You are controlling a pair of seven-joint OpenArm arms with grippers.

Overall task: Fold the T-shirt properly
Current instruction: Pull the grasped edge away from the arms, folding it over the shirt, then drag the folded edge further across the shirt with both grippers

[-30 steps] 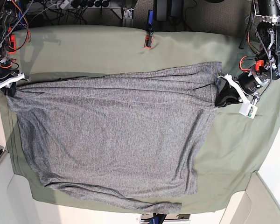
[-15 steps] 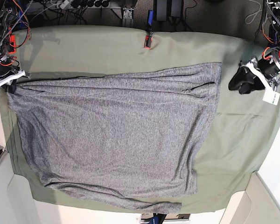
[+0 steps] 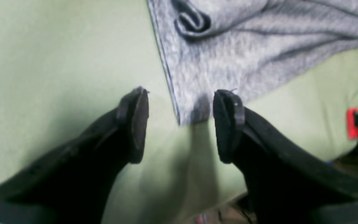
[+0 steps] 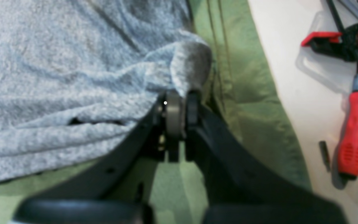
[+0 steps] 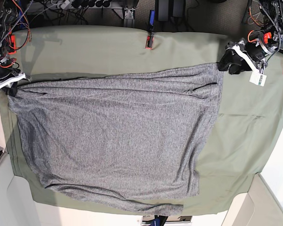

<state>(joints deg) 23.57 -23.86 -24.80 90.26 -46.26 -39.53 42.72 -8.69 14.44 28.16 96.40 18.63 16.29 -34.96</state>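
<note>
The heather-grey T-shirt (image 5: 118,136) lies spread flat over the olive table cloth (image 5: 245,132). My left gripper (image 5: 226,61) hovers at the shirt's far right corner. In the left wrist view that gripper (image 3: 180,124) is open, its black fingers (image 3: 135,121) straddling the corner of the T-shirt (image 3: 228,62) without pinching it. My right gripper (image 5: 12,88) sits at the shirt's far left corner. In the right wrist view that gripper (image 4: 179,102) is shut on a bunched fold of the T-shirt (image 4: 73,77).
A red clamp (image 5: 149,41) pins the cloth at the back edge. A red screwdriver (image 4: 351,133) and another red clamp (image 4: 322,37) lie on the white surface beyond the cloth's left edge. A white tag (image 5: 258,78) hangs from the left arm.
My left gripper opened, let go of the shirt's right edge, swung off to the right, then came back to the shirt's far right corner. The right gripper has stayed shut on its corner.
</note>
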